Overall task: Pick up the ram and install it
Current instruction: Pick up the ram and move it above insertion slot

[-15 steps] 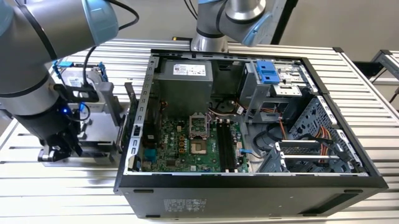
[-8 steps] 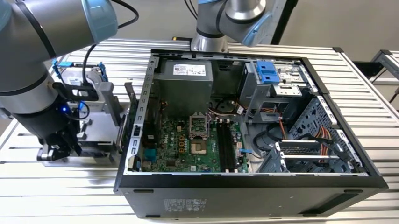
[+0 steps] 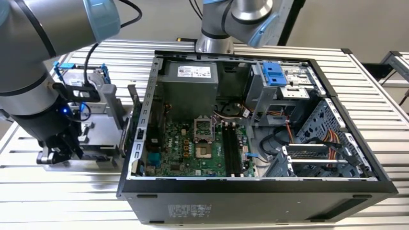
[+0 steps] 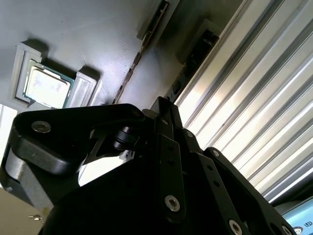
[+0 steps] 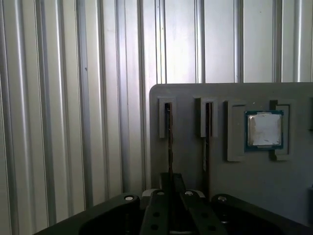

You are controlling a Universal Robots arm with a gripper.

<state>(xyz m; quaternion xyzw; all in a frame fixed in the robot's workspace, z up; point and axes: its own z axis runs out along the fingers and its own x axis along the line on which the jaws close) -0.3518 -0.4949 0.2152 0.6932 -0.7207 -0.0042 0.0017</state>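
Hung low with the gripper (image 3: 59, 152) at the exterior view's left, just outside the open case (image 3: 255, 194), over a grey holder (image 5: 220, 93) on the ribbed table (image 5: 58, 98). Looked clenched on the ram (image 5: 168, 142). In the first wrist view, saw that stick edge-on in its holder pocket, running straight into the drawn-together black tips. Could not see the contact itself, hidden under the gripper's own links. Could not read the ram's face or chips either, only a thin dark edge.

In the second wrist view, caught the ram (image 4: 139, 58) again as a slim line slanting across the holder, with its near end lost behind the black linkage. Spotted a second stick (image 5: 207, 137) just beside, upright in the next pocket, with its lower end cut off by the gripper. Spotted a square chip (image 5: 264, 129) seated farther along the holder, well clear of the tips.

Back in the exterior view, found the tips largely masked by the arm (image 3: 32, 96) and its cabling, so hard to make out there. Saw the long black slots (image 3: 231, 148) inside the case, well apart from the gripper.
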